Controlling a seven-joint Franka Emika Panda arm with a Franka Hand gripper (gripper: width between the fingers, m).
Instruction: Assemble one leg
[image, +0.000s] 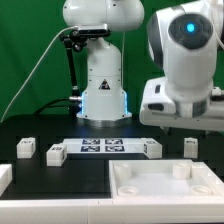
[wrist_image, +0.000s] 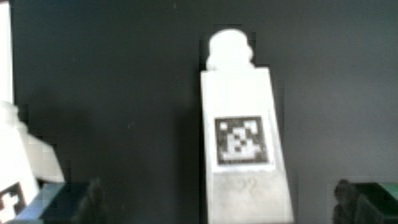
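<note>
Step in hand, by judgement: final approach for a grasp, nothing gripped yet. Gripper (wrist_image: 217, 206) spread wide and empty, with dark fingers (wrist_image: 61, 204) standing clear of both flanks of the leg (wrist_image: 238, 120). For a good grasp: descend straight, keeping the leg centred between the fingers. Hold the closing line square across the narrow width, never along the length. Close only once low enough for full pad contact on both flanks. Take hold near mid-length, clear of the rounded peg (wrist_image: 228, 45), probably needed bare for seating in a corner socket of the large white square piece (image: 165, 182). Avoid any sideways drift toward the second white tagged block (wrist_image: 22, 150), just outside one finger and near enough for a clash on a skewed descent. Leg resting on the black table (wrist_image: 125, 100) directly beneath the gripper, between the fingers and roughly midway, touched by neither. Long axis crosswise to the closing line, marker tag (wrist_image: 240, 140) facing the wrist camera, peg end pointing out beyond the fingertips. In the exterior view, fingertips hard to make out under the arm's white hand (image: 178, 100). Probably the same leg (image: 190, 146) just below that hand, with the marker board (image: 103, 146) well off to the exterior view's left.
</note>
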